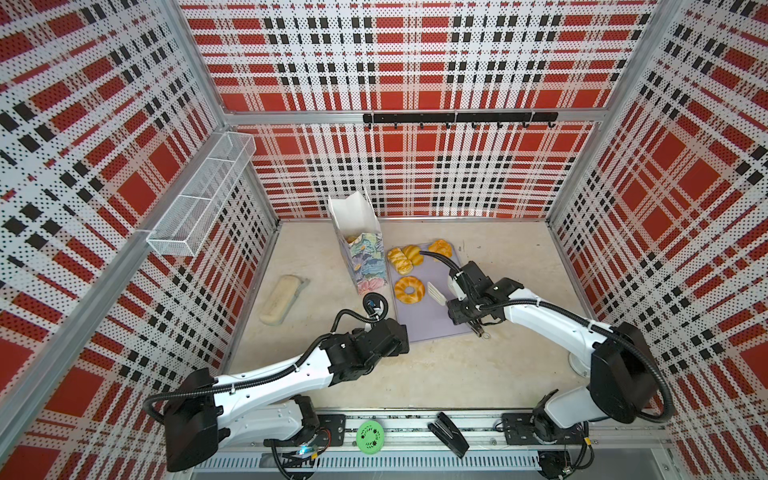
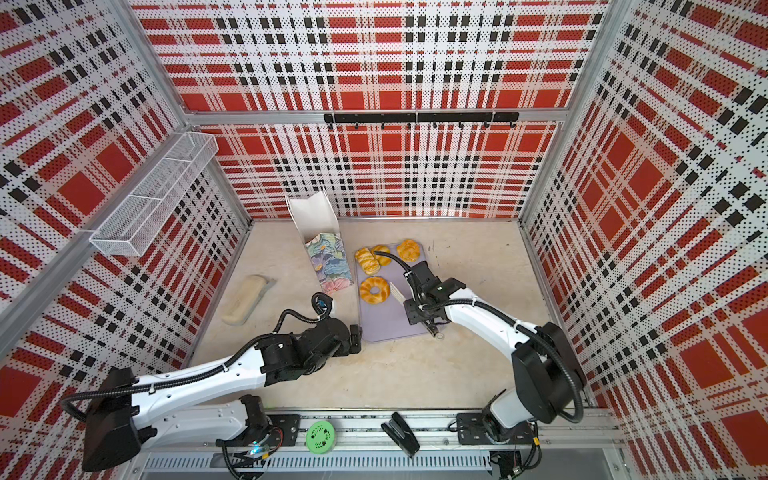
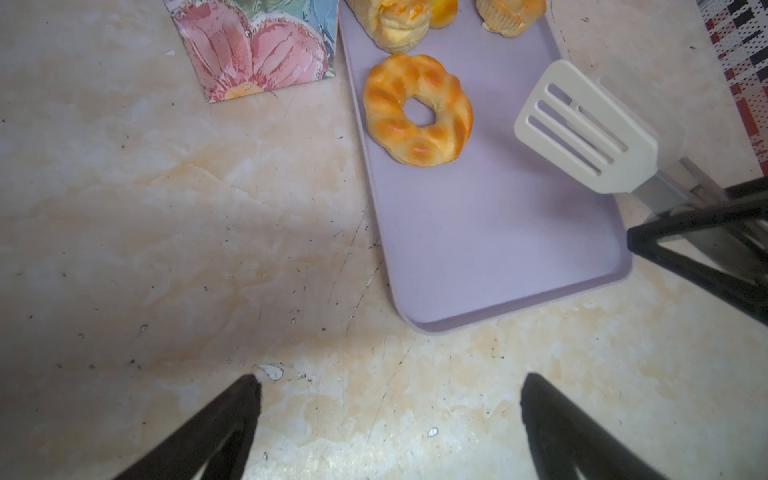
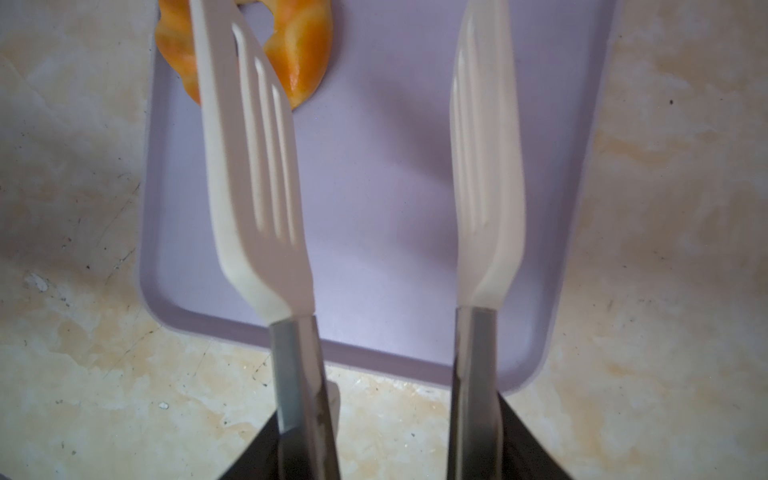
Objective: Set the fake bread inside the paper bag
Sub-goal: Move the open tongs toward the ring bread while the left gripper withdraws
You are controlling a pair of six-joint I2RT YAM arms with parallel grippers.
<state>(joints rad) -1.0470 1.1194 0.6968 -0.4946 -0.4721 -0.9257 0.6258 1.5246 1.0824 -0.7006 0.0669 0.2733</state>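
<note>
Gripping tongs with blades apart, you looked set to take the ring doughnut.
Your right gripper pinched the tongs' metal arms above the lilac tray, which held four pieces of fake bread; your left gripper hovered by its near-left corner, fingers spread, empty. Just left, the paper bag stood open, one golden piece visible inside.

White tongs hang over the lavender tray; a beige block lies apart.

Paper bag left of tray; fake bread on tray; block farther left.
</note>
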